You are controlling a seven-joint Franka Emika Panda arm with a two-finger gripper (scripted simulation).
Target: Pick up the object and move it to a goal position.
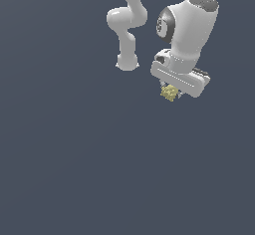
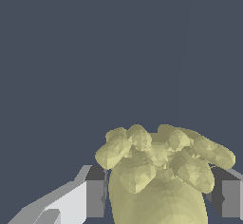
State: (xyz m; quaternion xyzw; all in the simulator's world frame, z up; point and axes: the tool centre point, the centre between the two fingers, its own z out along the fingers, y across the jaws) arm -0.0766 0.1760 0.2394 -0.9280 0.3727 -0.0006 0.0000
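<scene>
A white robot arm reaches down against a plain, dark blue-grey background. At its end the claw (image 1: pixel 171 90) is clamped on the object (image 1: pixel 170 93), a small pale yellow lump with a knobbly, uneven surface. In the exterior view the object sits just under the claw's wide white body, tucked toward the exterior view's left end of it. In the wrist view the object (image 2: pixel 161 171) fills the gap between the two grey fingers (image 2: pixel 95 197), one on each side, and both seem to touch it

Risks, as a judgement: the lumpy shape gives the finger pads only scattered bumps to press on, so the object could twist or slide out if the arm moves or turns sharply. The object bulges beyond the fingers, so the hold may be shallow. A loss of grip mid-carry would drop it short of the goal

What cannot be made out: no goal marker appears in either view, so where the object must go is unknown. No bench edge, shadow or surface line is visible, so whether the object is lifted or resting on something cannot be told. The fingertips are mostly hidden in the exterior view by the claw body and the object. The wrist view cuts off the object's lower part and the outer edge of one finger
</scene>
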